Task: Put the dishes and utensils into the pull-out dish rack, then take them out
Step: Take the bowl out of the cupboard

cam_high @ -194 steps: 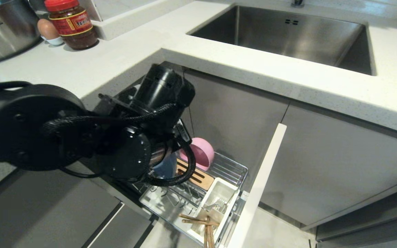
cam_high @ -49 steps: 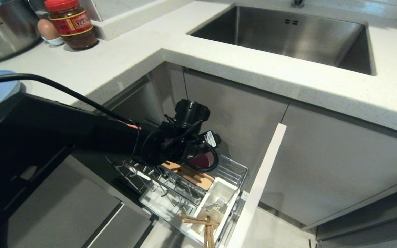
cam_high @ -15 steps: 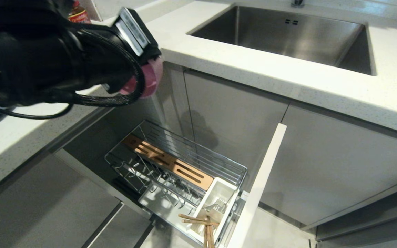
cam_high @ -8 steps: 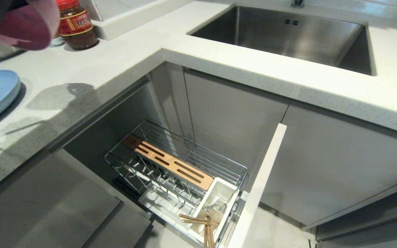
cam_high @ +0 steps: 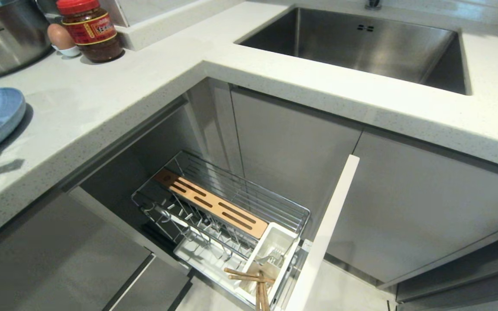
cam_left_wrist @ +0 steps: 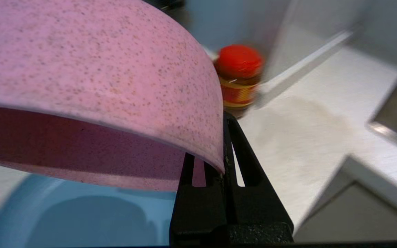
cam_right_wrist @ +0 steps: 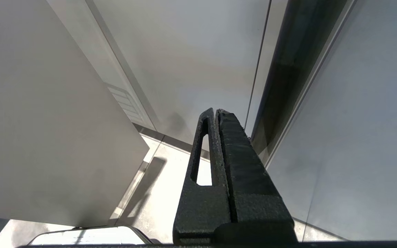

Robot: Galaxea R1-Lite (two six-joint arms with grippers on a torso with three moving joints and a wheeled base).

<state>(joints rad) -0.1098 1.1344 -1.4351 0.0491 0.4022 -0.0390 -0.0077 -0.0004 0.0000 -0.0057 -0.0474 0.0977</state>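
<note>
Over the countertop [cam_high: 115,82], out of the head view, the left gripper [cam_left_wrist: 223,162] pinched the rim of the pink bowl [cam_left_wrist: 91,79], which hung tilted above the blue plate [cam_left_wrist: 81,213]. Only that thin rim was caught between the fingers, so a quick swing or an early release could have let the bowl slip and knock the plate or the red-lidded jar [cam_left_wrist: 239,77] nearby. The wrist view alone showed that grip. The head view instead showed the pull-out dish rack [cam_high: 227,207] bare of dishes, with the chopsticks [cam_high: 253,280] and what looked like the fork [cam_high: 270,258] in its white cup. The right gripper [cam_right_wrist: 215,119] hung parked by the cabinet, fingers pressed together.
</note>
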